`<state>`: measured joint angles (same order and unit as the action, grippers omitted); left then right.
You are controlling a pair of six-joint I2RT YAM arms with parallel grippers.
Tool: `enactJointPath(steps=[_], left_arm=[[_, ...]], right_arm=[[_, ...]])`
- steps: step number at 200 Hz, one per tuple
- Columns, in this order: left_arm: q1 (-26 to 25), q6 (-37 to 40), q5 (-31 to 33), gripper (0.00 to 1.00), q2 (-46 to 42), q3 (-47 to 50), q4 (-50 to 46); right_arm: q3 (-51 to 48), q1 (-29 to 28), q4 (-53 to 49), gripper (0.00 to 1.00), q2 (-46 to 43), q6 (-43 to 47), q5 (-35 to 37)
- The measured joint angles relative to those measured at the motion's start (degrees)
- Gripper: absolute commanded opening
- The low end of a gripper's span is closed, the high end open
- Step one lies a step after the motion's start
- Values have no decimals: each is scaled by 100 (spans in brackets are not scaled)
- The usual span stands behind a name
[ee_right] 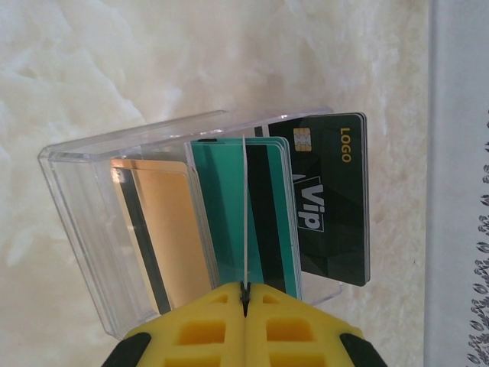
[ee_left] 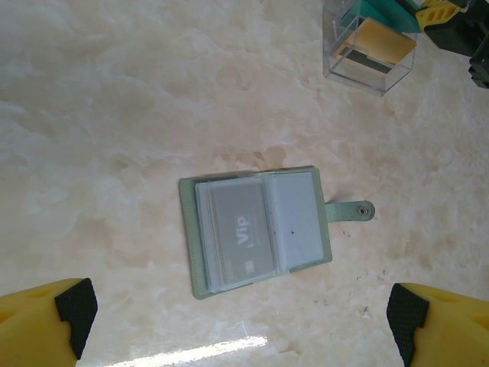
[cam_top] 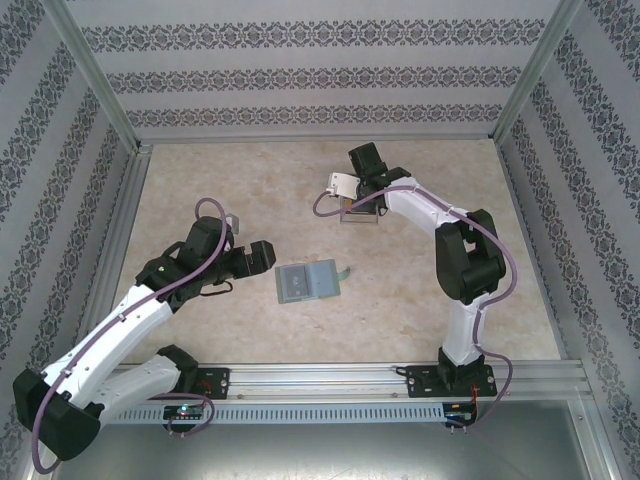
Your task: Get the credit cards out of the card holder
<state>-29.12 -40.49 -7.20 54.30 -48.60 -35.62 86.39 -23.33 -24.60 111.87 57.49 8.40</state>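
The right jaws are pressed together on a thin pale card [ee_right: 244, 214] seen edge-on, which I take for one of the credit cards. They hold it upright at the clear box [ee_right: 84, 199], presumably so it can slide into a slot beside the tan-gold card [ee_right: 157, 229], the teal card [ee_right: 229, 222] and the black card [ee_right: 332, 199] standing there. The right arm [cam_top: 455, 255] reaches far and leftward from its base, elbow raised, wrist turned toward the box at the far middle of the tabletop [cam_top: 200, 180].

The left jaws are spread wide and empty, hovering just left of the card holder [ee_left: 260, 229]. It lies open and flat near the middle, nearer than the box. A grey card [ee_left: 241, 237] sits in its left pocket, so the spread likely readies a hold there. The left arm [cam_top: 120, 320] stretches low, far and rightward.
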Motion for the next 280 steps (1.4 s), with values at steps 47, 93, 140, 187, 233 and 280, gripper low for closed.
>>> enactJointPath(steps=[47,93,140,187,233,280], left_arm=[[0,0,0,99,11,7,0],[0,0,0,99,11,15,0],[7,0,0,99,13,26,0],[37,0,-2,99,26,26,0],[39,0,-4,99,50,28,2],[48,0,-7,99,68,37,2]], right_arm=[[0,35,90,0,74,-4,39],[0,35,107,5,256,-11,61],[13,35,175,13,343,-37,168],[87,35,308,19,426,-76,348],[203,35,483,20,455,-162,581],[278,44,610,21,490,-210,682]])
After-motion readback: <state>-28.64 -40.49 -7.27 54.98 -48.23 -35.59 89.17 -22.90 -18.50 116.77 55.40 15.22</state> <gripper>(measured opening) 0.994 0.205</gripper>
